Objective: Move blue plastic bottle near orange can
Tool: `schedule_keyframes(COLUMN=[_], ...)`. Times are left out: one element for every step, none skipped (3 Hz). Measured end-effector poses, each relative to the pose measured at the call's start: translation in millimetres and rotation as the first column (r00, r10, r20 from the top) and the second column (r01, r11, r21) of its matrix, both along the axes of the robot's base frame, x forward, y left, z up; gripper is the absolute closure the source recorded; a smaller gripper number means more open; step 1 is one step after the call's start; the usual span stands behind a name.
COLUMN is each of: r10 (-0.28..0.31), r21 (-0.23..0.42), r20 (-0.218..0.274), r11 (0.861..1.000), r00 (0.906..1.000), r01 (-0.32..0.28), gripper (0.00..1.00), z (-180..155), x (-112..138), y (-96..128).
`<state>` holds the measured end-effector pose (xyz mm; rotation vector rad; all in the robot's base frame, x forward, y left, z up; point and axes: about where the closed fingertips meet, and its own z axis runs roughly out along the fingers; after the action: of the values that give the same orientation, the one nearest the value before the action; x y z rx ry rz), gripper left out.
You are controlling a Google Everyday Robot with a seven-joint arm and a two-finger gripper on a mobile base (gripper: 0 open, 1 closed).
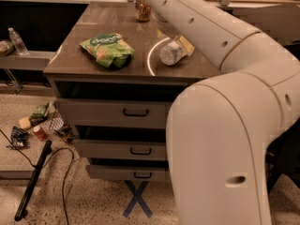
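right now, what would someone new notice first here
The white arm fills the right side, reaching over the table; its pincer is partly hidden behind the arm. Beside it the blue plastic bottle lies on its side, a green chip bag left of it and the orange can at the back.
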<state>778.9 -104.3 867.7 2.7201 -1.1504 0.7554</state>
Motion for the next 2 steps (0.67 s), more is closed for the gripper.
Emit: schedule_keyframes(r10=[0.012,0.047], r21=[-0.016,-0.015], r20=[-0.060,-0.057], r11=[1.000,0.999], r00=[0.9981,0.9973], r01=[-0.013,-0.048], gripper=[0.49,0.72], z=[-15.0,-7.0], x=[0.5,5.7], y=[2.2,10.4])
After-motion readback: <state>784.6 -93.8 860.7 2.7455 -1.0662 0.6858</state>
